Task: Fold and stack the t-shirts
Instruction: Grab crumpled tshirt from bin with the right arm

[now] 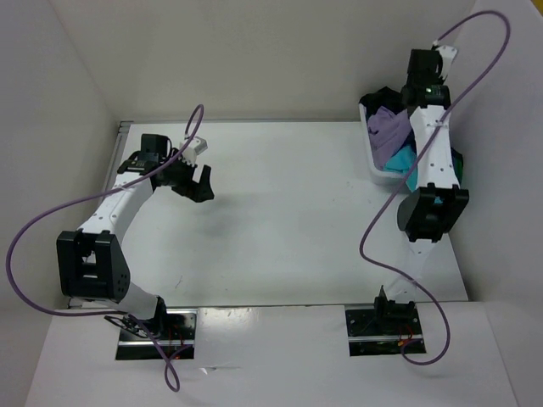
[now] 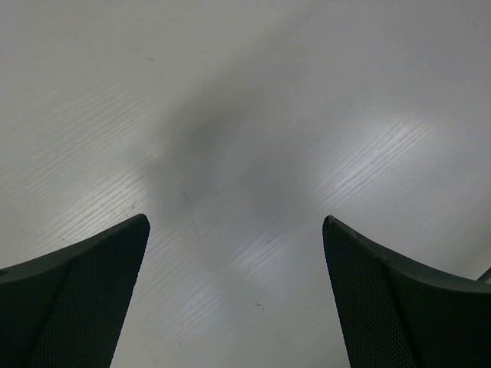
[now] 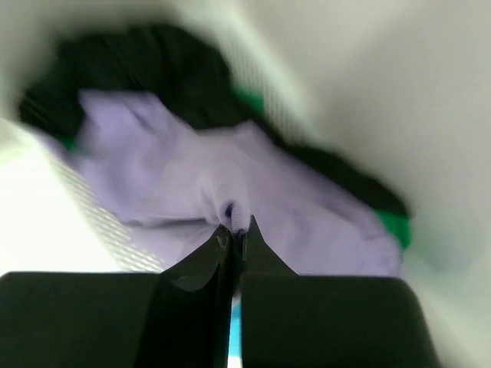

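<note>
The t-shirts lie heaped in a white bin (image 1: 374,166) at the table's far right. On top is the lavender shirt (image 1: 389,129) (image 3: 169,172), with a turquoise one (image 1: 399,158), a black one (image 3: 153,65) and a bit of green (image 3: 395,226) under and around it. My right gripper (image 3: 236,228) hangs over the bin, shut on a pinched fold of the lavender shirt; the top view hides its fingers behind the arm. My left gripper (image 1: 197,180) (image 2: 236,230) hovers open over bare table at the left, holding nothing.
White walls close in the table at the back and on both sides. The right arm's purple cable (image 1: 373,229) loops over the right part of the table, and the left arm's cable (image 1: 51,220) arcs past the left edge.
</note>
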